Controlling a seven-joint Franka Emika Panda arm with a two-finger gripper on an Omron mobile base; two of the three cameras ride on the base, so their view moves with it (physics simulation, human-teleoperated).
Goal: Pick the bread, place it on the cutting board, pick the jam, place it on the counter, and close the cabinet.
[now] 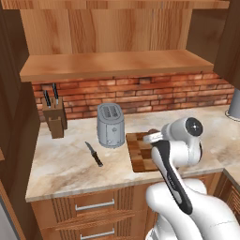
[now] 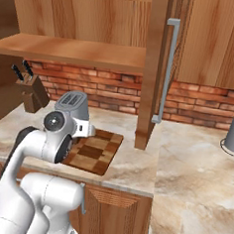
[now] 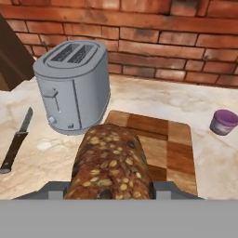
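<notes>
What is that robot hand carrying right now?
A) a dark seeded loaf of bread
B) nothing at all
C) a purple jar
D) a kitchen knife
A: in the hand view the bread sits right in the gripper, over the near end of the cutting board, while the jam stands on the counter and the knife lies beside the toaster.

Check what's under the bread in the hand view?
The cutting board lies below and beyond the bread, which the tool holds. Beyond it stands the toaster. The board's near left part is covered by the loaf; whether they touch I cannot tell.
</notes>
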